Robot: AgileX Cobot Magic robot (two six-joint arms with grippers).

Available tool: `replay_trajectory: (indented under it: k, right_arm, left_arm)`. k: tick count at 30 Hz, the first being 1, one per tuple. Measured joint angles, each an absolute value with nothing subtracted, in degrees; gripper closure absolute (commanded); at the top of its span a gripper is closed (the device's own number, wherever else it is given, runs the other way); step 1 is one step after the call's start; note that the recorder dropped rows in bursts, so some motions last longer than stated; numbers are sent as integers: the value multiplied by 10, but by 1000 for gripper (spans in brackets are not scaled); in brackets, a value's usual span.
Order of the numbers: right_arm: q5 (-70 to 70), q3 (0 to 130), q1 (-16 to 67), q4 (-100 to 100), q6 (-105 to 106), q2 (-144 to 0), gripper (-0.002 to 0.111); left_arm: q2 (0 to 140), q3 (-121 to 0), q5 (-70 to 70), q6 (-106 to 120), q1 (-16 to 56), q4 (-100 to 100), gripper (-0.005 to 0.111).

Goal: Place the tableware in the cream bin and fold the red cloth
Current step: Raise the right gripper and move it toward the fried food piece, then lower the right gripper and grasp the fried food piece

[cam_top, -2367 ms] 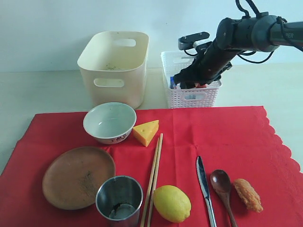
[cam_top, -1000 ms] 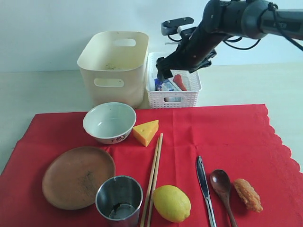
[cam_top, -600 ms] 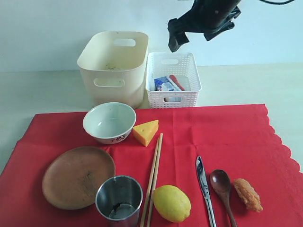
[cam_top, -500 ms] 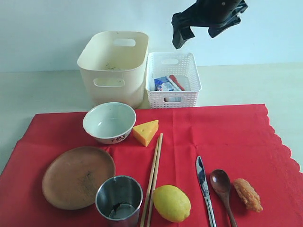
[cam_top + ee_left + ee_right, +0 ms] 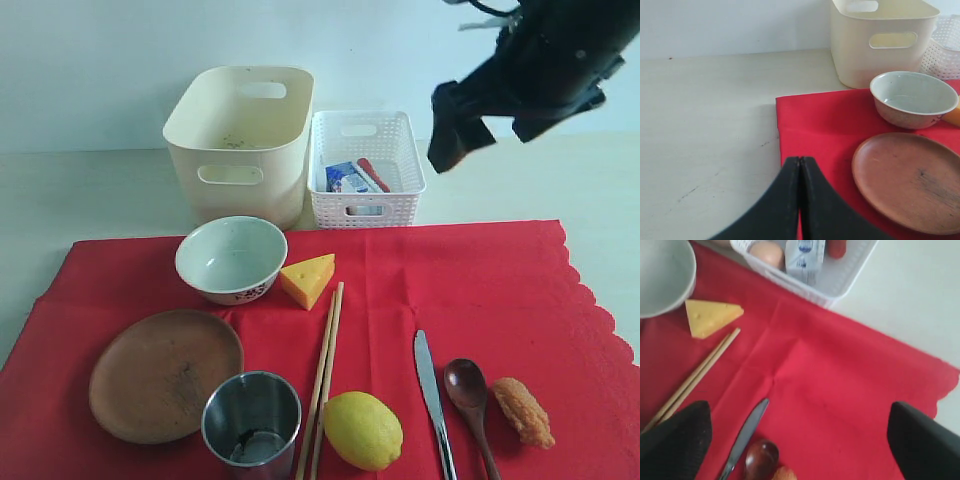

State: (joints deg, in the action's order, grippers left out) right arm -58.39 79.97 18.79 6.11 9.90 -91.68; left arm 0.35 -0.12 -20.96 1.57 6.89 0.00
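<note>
On the red cloth [image 5: 480, 290] lie the pale bowl [image 5: 232, 258], brown plate [image 5: 165, 372], steel cup [image 5: 252, 418], chopsticks [image 5: 325, 365], knife [image 5: 432, 395] and dark spoon [image 5: 468, 393]. Behind the cloth stands the cream bin [image 5: 238, 140], with nothing in it. My right gripper [image 5: 495, 130] hangs open and unladen high over the cloth's far right part; its wrist view looks down on the knife [image 5: 742, 437], spoon [image 5: 760, 460] and chopsticks [image 5: 695, 380]. My left gripper [image 5: 800, 165] is shut on nothing, raised in front of the cloth's near left side.
A white lattice basket [image 5: 365, 170] with a carton and a red item stands against the bin's right side. Cheese [image 5: 308, 279], a lemon [image 5: 363, 430] and a fried piece [image 5: 523, 410] also lie on the cloth. Bare tabletop [image 5: 705, 125] stretches left of the cloth.
The right arm pushed the white basket left against the cream bin, rose out of it, then swung right and forward over the cloth. The tableware has not moved.
</note>
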Motion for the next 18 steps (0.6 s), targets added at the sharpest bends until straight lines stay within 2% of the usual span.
replay_trajectory:
  k: [10,18]
  right_arm:
    - [-549,566,188,61,99,-798,20]
    - [-463,433,188,61,98,-797,20]
  left_arm:
    - [4,-1,-210,16,69,0,107]
    - [4,-1,-210,16,69,0,107]
